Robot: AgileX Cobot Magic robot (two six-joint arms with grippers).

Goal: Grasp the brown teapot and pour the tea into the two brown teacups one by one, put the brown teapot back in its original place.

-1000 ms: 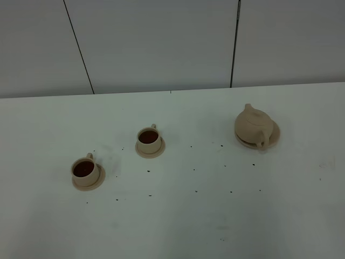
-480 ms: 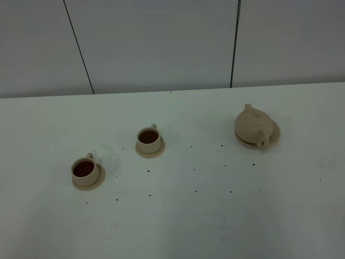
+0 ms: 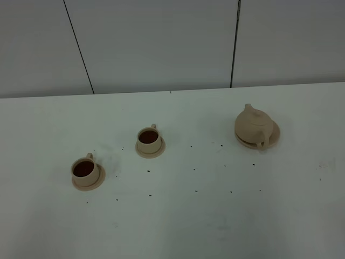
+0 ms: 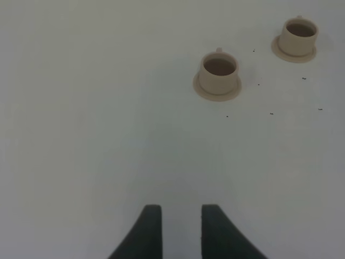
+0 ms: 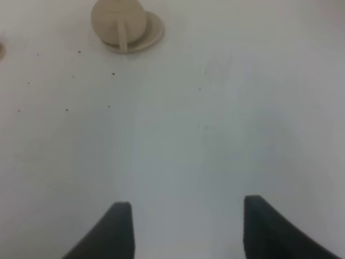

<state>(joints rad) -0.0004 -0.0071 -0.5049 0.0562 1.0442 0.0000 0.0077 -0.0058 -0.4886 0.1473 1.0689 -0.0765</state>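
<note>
The brown teapot [image 3: 252,127] sits on its wide saucer [image 3: 274,138], the original place, at the right of the white table; the right wrist view shows the teapot [image 5: 117,21] and saucer [image 5: 153,32] far ahead of my right gripper [image 5: 187,206], which is wide open and empty. The two brown teacups [image 3: 148,138] [image 3: 85,170] stand on small saucers left of centre, both holding dark tea. In the left wrist view the cups [image 4: 219,70] [image 4: 299,33] lie well ahead of my left gripper [image 4: 181,208], whose jaws stand a narrow gap apart with nothing between. Neither arm shows in the exterior high view.
Small dark specks [image 3: 195,191] are scattered over the white table [image 3: 178,226] between the cups and the teapot. A grey panelled wall [image 3: 161,43] rises behind the table's far edge.
</note>
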